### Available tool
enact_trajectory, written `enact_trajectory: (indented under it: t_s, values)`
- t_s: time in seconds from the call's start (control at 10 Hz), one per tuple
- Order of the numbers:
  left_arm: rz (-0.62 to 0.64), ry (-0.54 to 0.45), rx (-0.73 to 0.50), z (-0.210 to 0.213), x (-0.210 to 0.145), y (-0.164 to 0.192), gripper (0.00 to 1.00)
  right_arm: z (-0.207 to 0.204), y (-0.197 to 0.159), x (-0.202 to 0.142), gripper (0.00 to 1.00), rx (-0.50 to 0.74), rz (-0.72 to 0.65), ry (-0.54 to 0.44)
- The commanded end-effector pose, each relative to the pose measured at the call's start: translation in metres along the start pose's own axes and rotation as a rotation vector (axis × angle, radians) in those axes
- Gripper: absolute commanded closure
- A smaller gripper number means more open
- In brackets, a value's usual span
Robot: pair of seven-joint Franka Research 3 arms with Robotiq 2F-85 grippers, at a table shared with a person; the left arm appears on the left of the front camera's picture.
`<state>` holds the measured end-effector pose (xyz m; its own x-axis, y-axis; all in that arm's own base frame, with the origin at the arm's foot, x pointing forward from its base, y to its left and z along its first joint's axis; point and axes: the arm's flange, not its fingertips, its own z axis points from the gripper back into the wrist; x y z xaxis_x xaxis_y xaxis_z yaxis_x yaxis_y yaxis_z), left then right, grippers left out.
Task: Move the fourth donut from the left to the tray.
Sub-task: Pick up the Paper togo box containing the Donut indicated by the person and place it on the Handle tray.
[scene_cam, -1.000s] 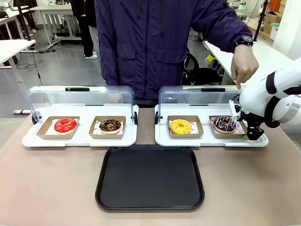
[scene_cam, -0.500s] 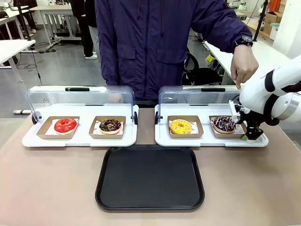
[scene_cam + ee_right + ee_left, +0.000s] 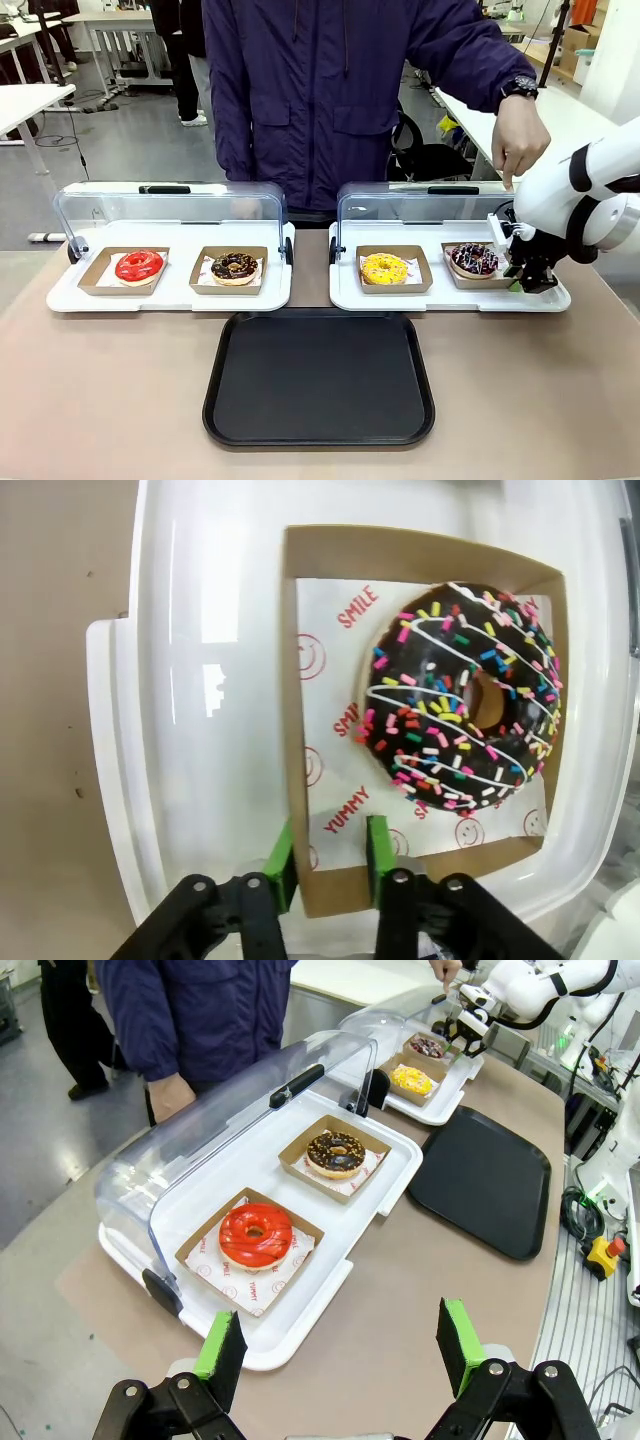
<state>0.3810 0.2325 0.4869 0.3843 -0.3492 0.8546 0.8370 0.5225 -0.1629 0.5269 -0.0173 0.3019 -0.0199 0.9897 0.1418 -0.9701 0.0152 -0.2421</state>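
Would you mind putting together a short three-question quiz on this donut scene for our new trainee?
1. True or false: the right gripper has its pads on either side of the brown holder's wall.
2. Which donut sits nearest the right gripper: (a) the red donut, (b) the yellow donut, (c) the fourth donut?
3. Fill in: the black tray holds ____ donuts.

Key:
1. True; the green pads are closing around the holder's edge in the right wrist view.
2. c.
3. No; its surface is bare, and the left gripper stands open above the table.
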Motion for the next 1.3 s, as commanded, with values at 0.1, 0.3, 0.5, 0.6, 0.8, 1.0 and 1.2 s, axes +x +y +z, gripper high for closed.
enact_trajectory:
  t_s: [0.1, 0.3, 0.5, 0.6, 0.8, 1.0, 1.2]
  values:
    - [-0.007, -0.011, -0.006, 0.001, 0.000, -0.002, 0.00, 0.003, -0.001, 0.000, 1.00, 0.018, 0.019, 0.005]
    - [-0.007, -0.011, -0.006, 0.001, 0.000, -0.002, 0.00, 0.005, -0.001, 0.001, 1.00, 0.009, 0.027, 0.007]
    - [-0.007, -0.011, -0.006, 0.001, 0.000, -0.002, 0.00, 0.001, 0.000, 0.001, 1.00, 0.008, 0.021, 0.007]
    - [-0.007, -0.011, -0.006, 0.001, 0.000, -0.002, 0.00, 0.001, 0.000, 0.001, 1.00, 0.008, 0.021, 0.007]
    - [-0.007, -0.011, -0.006, 0.001, 0.000, -0.002, 0.00, 0.001, 0.000, 0.002, 0.98, 0.008, 0.024, 0.007]
    - [-0.007, -0.011, -0.006, 0.001, 0.000, -0.002, 0.00, 0.029, 0.012, 0.009, 0.98, -0.054, -0.011, 0.013]
    - [-0.007, -0.011, -0.006, 0.001, 0.000, -0.002, 0.00, 0.053, 0.023, 0.017, 0.98, -0.066, -0.028, 0.032]
